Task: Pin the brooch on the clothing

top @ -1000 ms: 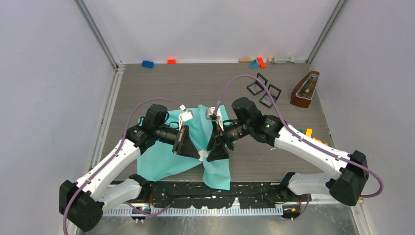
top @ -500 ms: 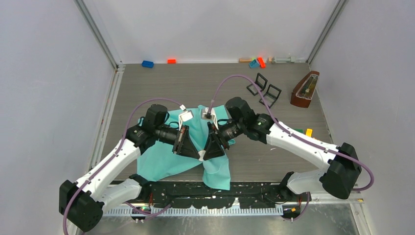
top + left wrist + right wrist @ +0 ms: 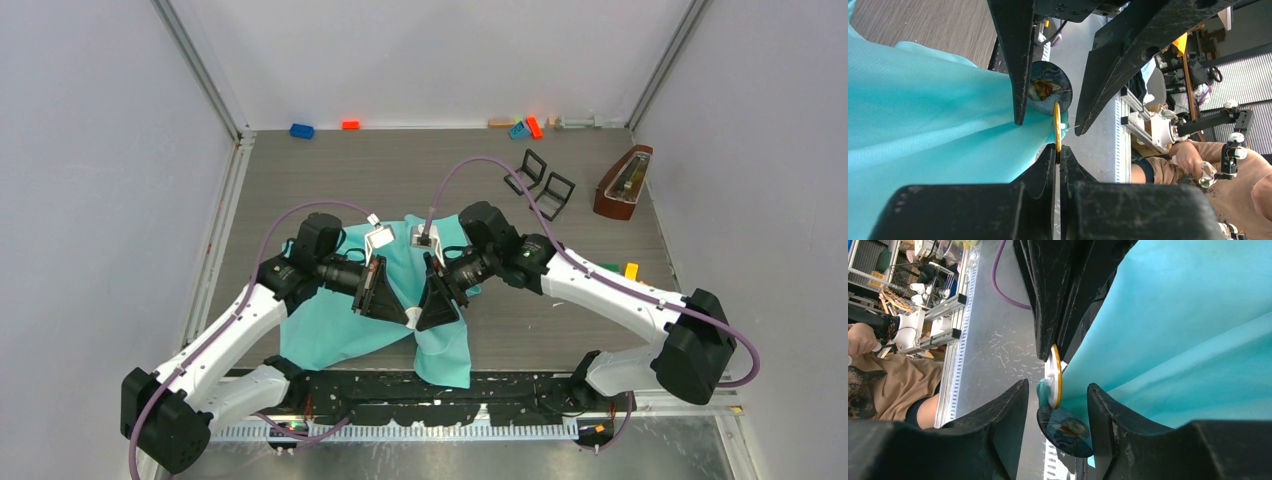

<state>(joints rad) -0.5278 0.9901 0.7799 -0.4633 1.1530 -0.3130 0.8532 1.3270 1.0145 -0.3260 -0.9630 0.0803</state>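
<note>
Turquoise-green cloth takes up the middle of the worktop's (image 3: 400, 170) near edge. That is your shirt (image 3: 330, 335), rumpled, with one corner draped over the near edge onto the black rail (image 3: 520, 385) between the arm bases. Both your arms reach inward over it and meet nose to nose above its near half.

Your left gripper (image 3: 1057, 150) is clenched on the brooch (image 3: 1057, 122), a thin round disc with a yellow rim and a white face. Both wrist cameras see it edge-on, and the fingertips pinch its edge. A raised fold of the shirt lies against one side of the disc, and a fine pin point sticks out on the other side.

Your right gripper (image 3: 1057, 386) is half open and closing. Its two fingers straddle the brooch with a gap on either side. One finger sits at the raised fold of cloth and the other hangs clear of it.

Just beside the brooch, against the fabric, is a dark glossy disc (image 3: 1050, 87) with a brownish picture on it. It may be part of the brooch or a separate badge; you cannot tell from views this close.

Toward the far right corner of the worktop stand a wooden metronome (image 3: 622, 183) and some black frames (image 3: 540, 185). Small coloured blocks (image 3: 301, 131) line the far edge, well apart from the shirt.
</note>
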